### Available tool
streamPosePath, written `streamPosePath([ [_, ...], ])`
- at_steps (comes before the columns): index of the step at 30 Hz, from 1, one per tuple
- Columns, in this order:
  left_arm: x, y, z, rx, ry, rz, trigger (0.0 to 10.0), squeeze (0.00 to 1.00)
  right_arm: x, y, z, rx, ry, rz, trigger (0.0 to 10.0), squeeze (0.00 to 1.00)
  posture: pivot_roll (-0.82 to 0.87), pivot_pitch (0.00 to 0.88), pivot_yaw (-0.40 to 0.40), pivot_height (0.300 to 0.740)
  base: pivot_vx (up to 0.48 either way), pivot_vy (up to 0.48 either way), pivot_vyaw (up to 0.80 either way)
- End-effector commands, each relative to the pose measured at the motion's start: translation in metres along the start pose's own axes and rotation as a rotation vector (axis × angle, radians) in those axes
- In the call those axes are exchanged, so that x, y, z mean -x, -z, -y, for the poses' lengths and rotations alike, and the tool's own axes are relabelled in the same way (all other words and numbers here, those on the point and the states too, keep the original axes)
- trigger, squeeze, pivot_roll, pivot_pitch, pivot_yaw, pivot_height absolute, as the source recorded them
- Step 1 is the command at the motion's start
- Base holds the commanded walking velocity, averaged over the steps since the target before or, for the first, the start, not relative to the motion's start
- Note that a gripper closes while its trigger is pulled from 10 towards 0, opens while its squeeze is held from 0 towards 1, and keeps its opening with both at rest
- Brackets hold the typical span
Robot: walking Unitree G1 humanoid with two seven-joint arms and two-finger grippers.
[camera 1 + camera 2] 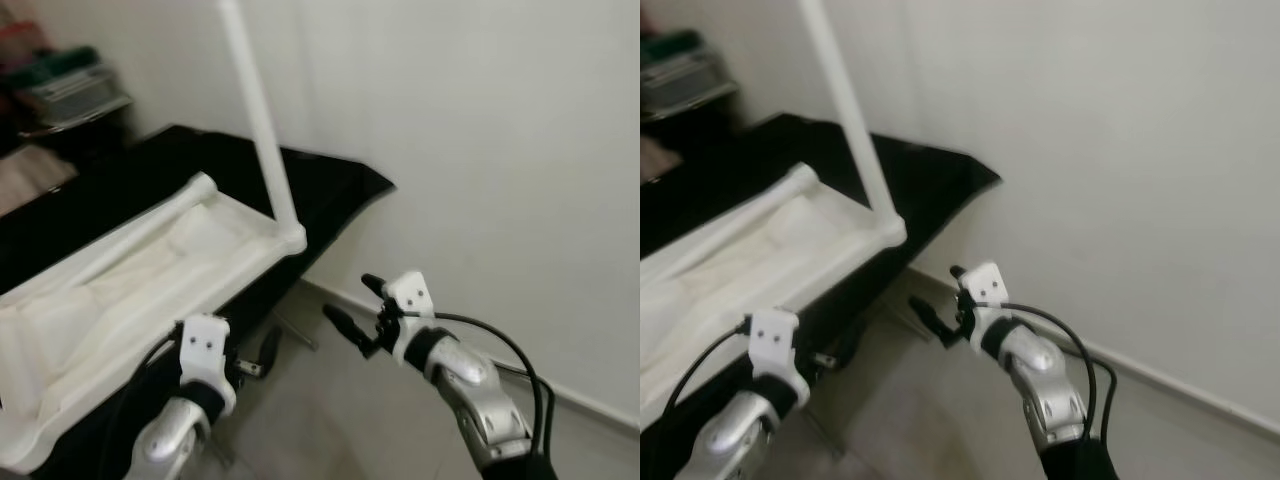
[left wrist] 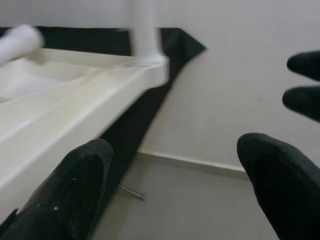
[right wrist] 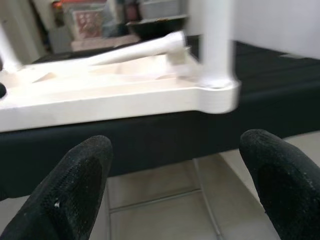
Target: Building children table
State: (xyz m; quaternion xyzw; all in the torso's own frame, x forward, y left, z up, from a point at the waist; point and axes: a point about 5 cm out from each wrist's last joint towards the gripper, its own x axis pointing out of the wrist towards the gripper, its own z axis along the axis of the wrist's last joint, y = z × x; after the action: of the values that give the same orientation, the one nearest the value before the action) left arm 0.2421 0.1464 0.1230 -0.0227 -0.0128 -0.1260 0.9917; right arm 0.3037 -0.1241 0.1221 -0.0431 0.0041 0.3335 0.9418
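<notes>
Right wrist view: right tool (image 3: 172, 185) spread wide, empty, facing white tabletop (image 3: 100, 107).

Head eyes look down; wrist cameras face the white table (image 1: 150, 270).

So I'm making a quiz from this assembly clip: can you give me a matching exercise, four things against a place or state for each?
Things:
1. white tabletop
2. fitted leg
3. loose leg
4. right claw

Places or states:
A. lying flat inside the upturned top
B. open, in the air over the floor
C. standing up from the corner socket
D. upside down on the black surface

Pairs: 1-D, 2-C, 3-A, 4-B
</notes>
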Motion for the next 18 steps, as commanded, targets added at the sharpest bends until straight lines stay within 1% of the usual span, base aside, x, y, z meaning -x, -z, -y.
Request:
streamPosePath([
  [1, 0.005, 0.0053, -0.0068, -0.005, -0.022, -0.031, 10.0, 0.0, -0.0044, 0.0015, -0.0079, -0.025, -0.032, 0.001, 10.0, 0.0, -0.15, 0.062, 0.102, 0.74, 0.0, 0.0, 0.79],
  [7, 0.0043, 0.0059, -0.0064, 0.007, -0.016, -0.032, 10.0, 0.0, -0.0045, 0.0018, -0.0071, -0.028, -0.03, 0.0, 10.0, 0.0, -0.15, 0.061, 0.101, 0.74, 0.0, 0.0, 0.79],
  [15, 0.004, 0.005, -0.0058, -0.008, -0.021, -0.029, 10.0, 0.0, -0.0043, 0.0012, -0.006, -0.037, -0.028, 0.006, 10.0, 0.0, -0.15, 0.061, 0.097, 0.74, 0.0, 0.0, 0.79],
  [18, 0.0043, 0.0045, -0.0057, -0.006, -0.022, -0.025, 10.0, 0.0, -0.004, -0.0001, -0.0055, -0.043, -0.025, 0.017, 10.0, 0.0, -0.15, 0.062, 0.099, 0.74, 0.0, 0.0, 0.0],
])
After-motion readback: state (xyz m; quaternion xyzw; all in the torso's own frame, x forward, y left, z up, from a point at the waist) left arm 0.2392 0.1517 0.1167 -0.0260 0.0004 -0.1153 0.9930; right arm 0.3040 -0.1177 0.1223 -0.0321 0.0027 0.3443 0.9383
